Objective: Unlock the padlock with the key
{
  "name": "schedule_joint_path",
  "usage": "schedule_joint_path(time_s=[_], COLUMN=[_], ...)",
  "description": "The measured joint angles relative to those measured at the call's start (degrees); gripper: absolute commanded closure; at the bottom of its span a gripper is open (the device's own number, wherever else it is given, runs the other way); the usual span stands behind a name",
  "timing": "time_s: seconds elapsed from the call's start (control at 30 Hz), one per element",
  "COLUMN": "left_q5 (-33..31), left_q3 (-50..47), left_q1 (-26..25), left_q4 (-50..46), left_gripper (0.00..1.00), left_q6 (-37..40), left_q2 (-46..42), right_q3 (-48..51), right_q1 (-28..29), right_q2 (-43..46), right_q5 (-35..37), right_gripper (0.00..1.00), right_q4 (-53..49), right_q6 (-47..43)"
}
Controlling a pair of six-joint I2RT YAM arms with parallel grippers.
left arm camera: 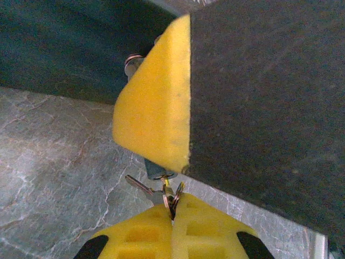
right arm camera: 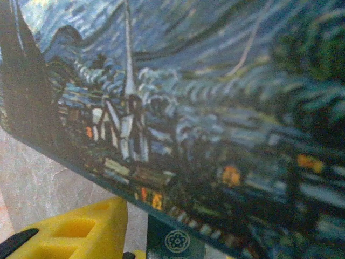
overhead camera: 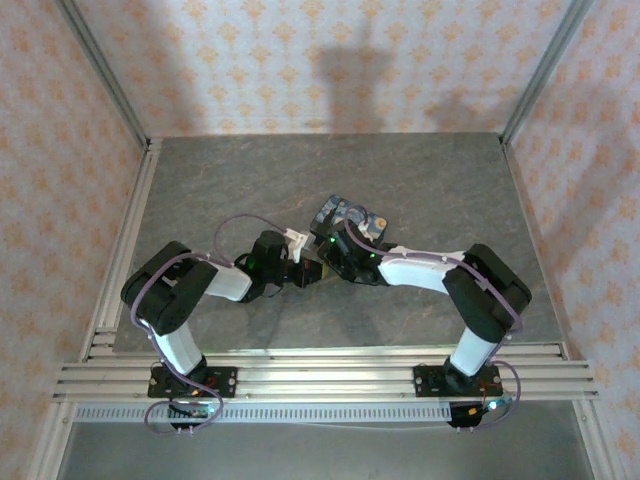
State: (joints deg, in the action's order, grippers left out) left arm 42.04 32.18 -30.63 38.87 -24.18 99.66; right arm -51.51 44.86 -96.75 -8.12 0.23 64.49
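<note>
The padlock is a tiny teal-dark block stamped with a round emblem. It sits at the lower edge of the swirl-painted tin, just beside a yellow finger of the right gripper; whether those jaws grip it I cannot tell. The left wrist view adds the key, thin and pale. Its ring is pinched in the closed jaws of the left gripper, just below the padlock, over the grey counter.

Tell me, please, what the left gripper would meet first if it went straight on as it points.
Most likely the padlock, right ahead of the left gripper and the key it pinches; depth is unclear.
</note>
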Motion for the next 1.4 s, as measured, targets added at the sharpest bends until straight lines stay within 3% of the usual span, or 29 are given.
schedule_joint_path(time_s=[0.17,0.3,0.43,0.57,0.67,0.93,1.4], left_q5=[0.2,0.2,0.2,0.2,0.2,1.1,2.7], left_q3=[0.0,0.0,0.1,0.4,0.4,-1.5,-3.0], left_q1=[0.0,0.4,0.4,0.4,0.4,4.4,4.8], left_q4=[0.0,-0.5,-1.1,-3.1,-5.1,-4.9,2.2], left_gripper=[1.00,1.00,0.98,0.70,0.59,0.62,0.64], left_q6=[0.0,0.0,0.0,0.5,0.1,-4.7,-13.0], left_q2=[0.0,0.0,-0.2,-1.8,-4.2,-9.2,-5.1], right_q3=[-0.2,-0.5,-0.7,-0.7,-0.7,-0.6,-0.6], right_q1=[0.0,0.1,0.2,0.3,0.2,0.3,0.1], right_q2=[-0.4,-0.4,-0.3,0.2,0.8,2.3,3.0], right_q5=[0.5,1.1,1.3,1.7,2.4,3.2,3.6], right_gripper=[0.87,1.00,1.00,1.00,1.00,1.00,1.00], right_q4=[-0.1,-0.8,-1.3,-1.5,-1.6,-2.3,-2.4], right_q6=[-0.1,0.1,-0.2,0.0,0.0,0.6,2.0])
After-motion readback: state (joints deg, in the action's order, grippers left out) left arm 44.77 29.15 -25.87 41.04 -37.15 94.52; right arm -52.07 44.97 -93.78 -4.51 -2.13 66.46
